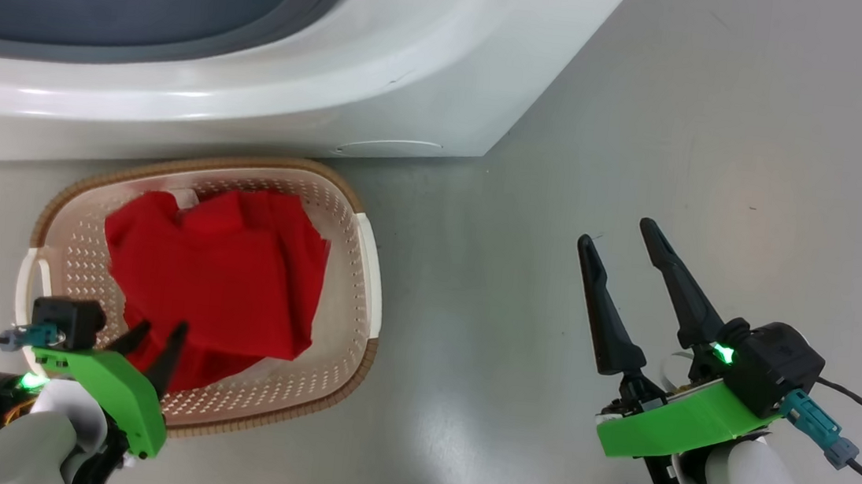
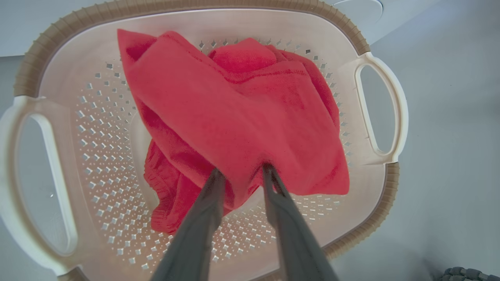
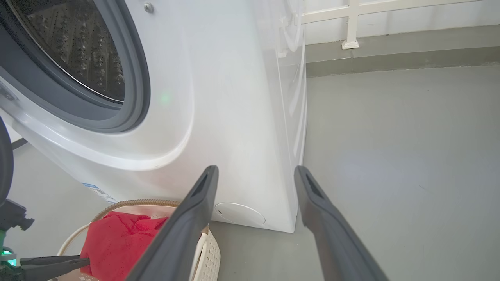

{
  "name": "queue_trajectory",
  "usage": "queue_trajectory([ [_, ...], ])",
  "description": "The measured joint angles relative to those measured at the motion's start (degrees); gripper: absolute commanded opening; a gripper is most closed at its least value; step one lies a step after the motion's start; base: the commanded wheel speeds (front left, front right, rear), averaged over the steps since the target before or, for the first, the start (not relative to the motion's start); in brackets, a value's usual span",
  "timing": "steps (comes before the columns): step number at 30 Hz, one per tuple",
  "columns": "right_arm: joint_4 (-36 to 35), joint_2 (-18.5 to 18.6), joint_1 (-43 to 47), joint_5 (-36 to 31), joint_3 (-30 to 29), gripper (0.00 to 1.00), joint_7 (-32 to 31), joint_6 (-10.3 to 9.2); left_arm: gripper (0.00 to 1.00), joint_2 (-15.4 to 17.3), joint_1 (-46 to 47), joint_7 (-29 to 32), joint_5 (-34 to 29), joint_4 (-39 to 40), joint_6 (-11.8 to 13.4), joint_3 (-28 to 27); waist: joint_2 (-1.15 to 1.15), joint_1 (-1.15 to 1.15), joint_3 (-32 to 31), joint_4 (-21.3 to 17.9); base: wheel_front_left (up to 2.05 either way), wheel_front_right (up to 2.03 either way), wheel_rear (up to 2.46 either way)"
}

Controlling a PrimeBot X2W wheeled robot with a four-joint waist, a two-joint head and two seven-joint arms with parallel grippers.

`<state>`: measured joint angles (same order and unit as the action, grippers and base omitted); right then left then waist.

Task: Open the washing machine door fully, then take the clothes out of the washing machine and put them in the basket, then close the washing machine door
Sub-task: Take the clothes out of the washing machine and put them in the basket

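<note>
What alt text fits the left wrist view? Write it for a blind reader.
Red clothes lie heaped in the cream perforated basket, seen from above. The left gripper, its two dark fingers parted, touches the top garment's edge with its tips. Grey floor shows at the right.

The right gripper (image 3: pixel 256 168) is seen with its fingers spread wide and nothing between them, before the lower front corner of the washing machine (image 3: pixel 234 97). The machine's perforated drum (image 3: pixel 78 50) is ringed by a grey rubber ring (image 3: pixel 137 78). At the machine's foot the basket (image 3: pixel 209 253) is set, red clothes (image 3: pixel 113 242) inside, touched by the left gripper (image 3: pixel 86 260).
</note>
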<state>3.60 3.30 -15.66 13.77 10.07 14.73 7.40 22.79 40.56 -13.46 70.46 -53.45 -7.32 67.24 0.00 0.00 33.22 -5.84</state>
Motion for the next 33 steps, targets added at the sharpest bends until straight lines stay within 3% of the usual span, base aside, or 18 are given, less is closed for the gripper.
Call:
queue_trajectory([
  [8,0.01,0.00,0.00,-0.01,-0.04,1.00,0.00,0.00,1.00,0.46,1.03,-0.76,2.01,0.01,0.00,1.58,0.00,0.00,-0.52,0.36,0.00,0.00,0.00],
  [14,0.16,0.00,0.00,-0.01,-0.07,1.00,0.00,0.00,1.00,0.79,1.30,-0.83,2.21,1.48,0.00,-1.36,0.00,0.00,-0.98,0.83,0.00,0.00,0.00],
  [25,1.02,0.00,0.05,-0.07,-0.05,1.00,0.00,0.00,1.00,0.55,0.46,-0.91,-4.49,3.90,0.00,-11.88,0.00,0.00,-3.05,1.43,0.00,0.00,0.00],
  [33,1.89,0.01,0.62,-0.09,-0.26,1.00,0.00,0.00,1.00,0.37,-3.67,-0.99,-12.03,8.02,0.00,-22.74,0.00,0.00,-6.00,1.83,0.00,0.00,0.00],
])
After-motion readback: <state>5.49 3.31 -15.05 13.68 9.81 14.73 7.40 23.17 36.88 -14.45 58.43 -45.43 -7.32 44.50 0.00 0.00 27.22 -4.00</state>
